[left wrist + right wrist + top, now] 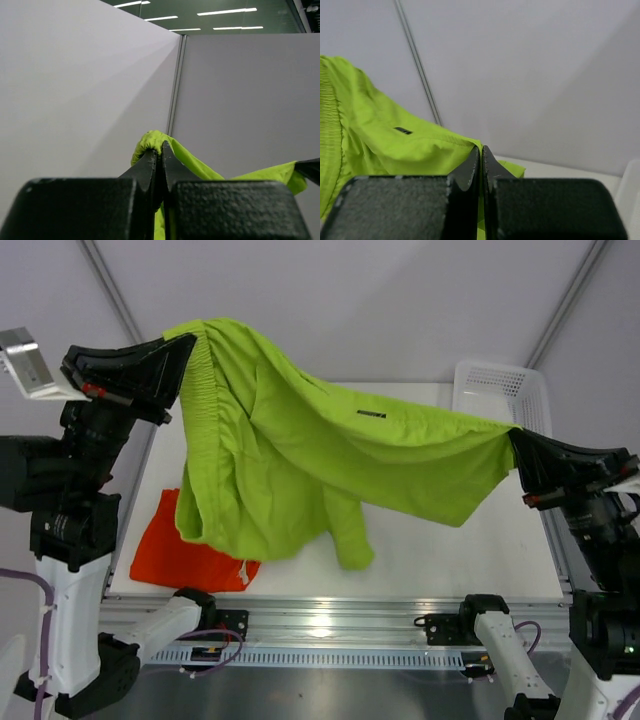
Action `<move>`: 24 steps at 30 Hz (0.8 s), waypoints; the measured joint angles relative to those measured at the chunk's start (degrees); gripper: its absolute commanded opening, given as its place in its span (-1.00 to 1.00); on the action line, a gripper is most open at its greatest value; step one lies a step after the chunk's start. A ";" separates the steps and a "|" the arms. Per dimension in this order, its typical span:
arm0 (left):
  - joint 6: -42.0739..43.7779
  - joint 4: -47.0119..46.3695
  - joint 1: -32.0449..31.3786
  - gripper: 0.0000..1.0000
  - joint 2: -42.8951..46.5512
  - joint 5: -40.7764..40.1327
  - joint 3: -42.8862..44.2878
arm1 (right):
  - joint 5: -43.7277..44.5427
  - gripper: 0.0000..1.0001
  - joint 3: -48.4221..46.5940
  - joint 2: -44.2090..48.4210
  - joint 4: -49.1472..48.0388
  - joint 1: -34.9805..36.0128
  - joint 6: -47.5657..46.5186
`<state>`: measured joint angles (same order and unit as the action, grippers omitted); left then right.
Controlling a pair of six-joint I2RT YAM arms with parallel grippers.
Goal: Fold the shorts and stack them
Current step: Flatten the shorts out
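The green shorts (300, 460) hang in the air, pulled wide between the two arms above the white table (460, 550). The left gripper (188, 343) is squeezed tight on the stretchy waist end, high at the far left. The right gripper (516, 437) is squeezed tight on another edge at the right, near the white basket (500, 390). The cloth is bright lime and wrinkly, with a small dark tag (370, 415). Its lowest part droops to the table. I cannot tell if it touches. The orange shorts (170, 550) lie at the near left, partly hidden under the green pair.
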<state>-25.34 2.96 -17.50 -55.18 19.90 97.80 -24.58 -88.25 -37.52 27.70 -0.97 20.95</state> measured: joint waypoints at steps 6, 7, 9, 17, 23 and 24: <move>0.39 1.51 0.00 -1.00 -4.20 -0.07 3.50 | -0.13 -1.00 -5.99 -0.22 -0.15 0.00 -0.20; 0.39 1.64 0.00 -1.00 -4.70 -0.04 4.04 | -0.13 -1.00 -6.43 -0.52 -0.11 0.00 -0.22; 0.42 1.70 0.00 -1.00 -6.05 -0.02 5.16 | -0.22 -1.00 -7.19 -1.60 -0.13 0.00 -0.24; 0.44 2.43 0.00 -1.00 -4.52 -0.02 4.79 | 0.26 -1.00 -7.52 -4.61 2.54 0.00 -0.26; 0.39 1.73 0.00 -1.00 5.42 0.00 2.32 | 1.60 -1.00 -9.70 -0.48 5.01 0.02 -0.22; 0.37 1.29 0.00 -1.00 7.34 0.02 1.46 | 1.62 -1.00 -9.88 1.03 5.01 0.02 -0.17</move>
<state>-24.97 4.25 -17.50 -47.83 19.92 99.26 -22.96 -98.13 -36.49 32.71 -0.95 20.78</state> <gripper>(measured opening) 0.006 0.009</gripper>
